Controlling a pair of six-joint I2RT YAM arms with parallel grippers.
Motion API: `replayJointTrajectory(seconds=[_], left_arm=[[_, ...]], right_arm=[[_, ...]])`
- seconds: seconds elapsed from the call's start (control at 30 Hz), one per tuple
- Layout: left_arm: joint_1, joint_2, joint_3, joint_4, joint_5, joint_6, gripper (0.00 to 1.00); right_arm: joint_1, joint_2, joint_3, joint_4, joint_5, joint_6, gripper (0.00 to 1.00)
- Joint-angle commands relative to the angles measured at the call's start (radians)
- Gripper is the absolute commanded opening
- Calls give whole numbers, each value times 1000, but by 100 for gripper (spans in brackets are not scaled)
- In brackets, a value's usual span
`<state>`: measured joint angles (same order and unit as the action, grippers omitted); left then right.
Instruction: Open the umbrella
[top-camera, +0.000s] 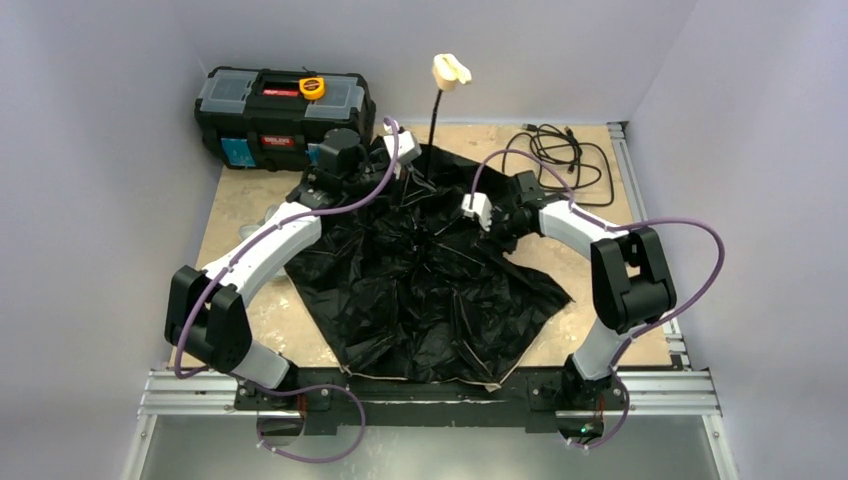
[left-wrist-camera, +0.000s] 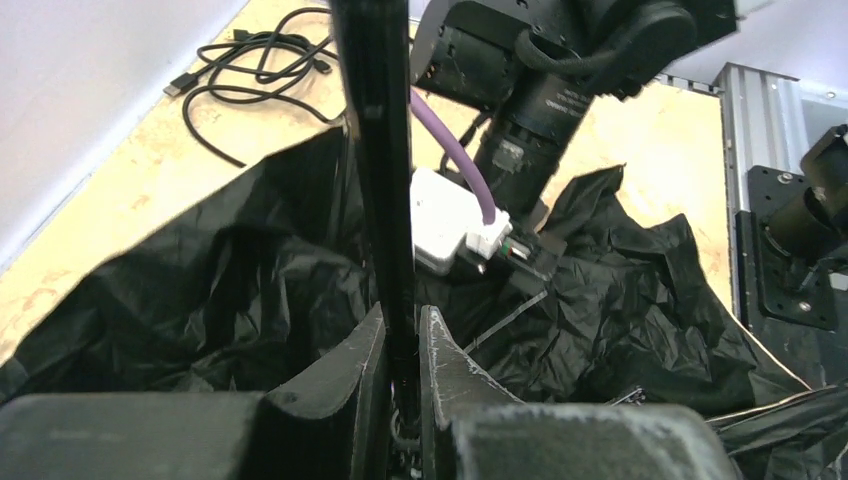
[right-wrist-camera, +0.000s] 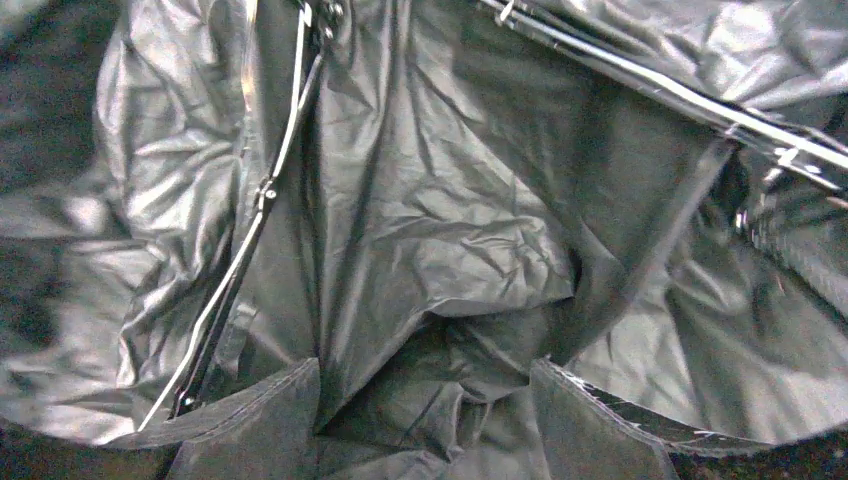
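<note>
- Your umbrella (top-camera: 420, 290) lies spread, black lining up, across the bench's middle. Its shaft (left-wrist-camera: 380, 150) rises near the far edge, with the pale handle (top-camera: 451, 71) on top.
- Your left gripper (left-wrist-camera: 403, 322) is clamped on the shaft.
- Your right gripper (right-wrist-camera: 425, 372) is spread wide over the lining.
- The black toolbox (top-camera: 280, 115) sits in the far-left corner and the cable (top-camera: 560, 150) in the far-right.

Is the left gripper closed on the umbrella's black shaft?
Yes, the left gripper has both fingers pressed against the thin black shaft.

Lower end of umbrella (left-wrist-camera: 385, 180) hidden between left pincer (left-wrist-camera: 402, 330) fingers, right pincer (right-wrist-camera: 422, 370) cut off below
</note>
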<state>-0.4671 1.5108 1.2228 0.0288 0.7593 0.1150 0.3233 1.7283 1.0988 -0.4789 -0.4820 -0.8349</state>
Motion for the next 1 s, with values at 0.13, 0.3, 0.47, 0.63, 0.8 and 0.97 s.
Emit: replayJointTrajectory(seconds=[0.13,0.3,0.47,0.63,0.8,0.97], left_arm=[[3,-39,65,13,75,88,0],[-81,-47,78,-26,3,300,0],[-123,-75,104,-1,-54,445,0],[-151,-106,93,53,-58,637,0],[-204,-135,78,55,-54,804,0],[-260,-155,56,66,-62,964,0]], right_arm=[[-133,-93,2,-211,97,-244,88],[-133,-218,278,-361,-186,-21,98],[-179,-377,365,-238,-221,399,99],[-236,-416,320,-168,-331,873,96],[-223,-392,243,-66,-433,1188,95],[-176,-416,142,183,-388,1450,95]])
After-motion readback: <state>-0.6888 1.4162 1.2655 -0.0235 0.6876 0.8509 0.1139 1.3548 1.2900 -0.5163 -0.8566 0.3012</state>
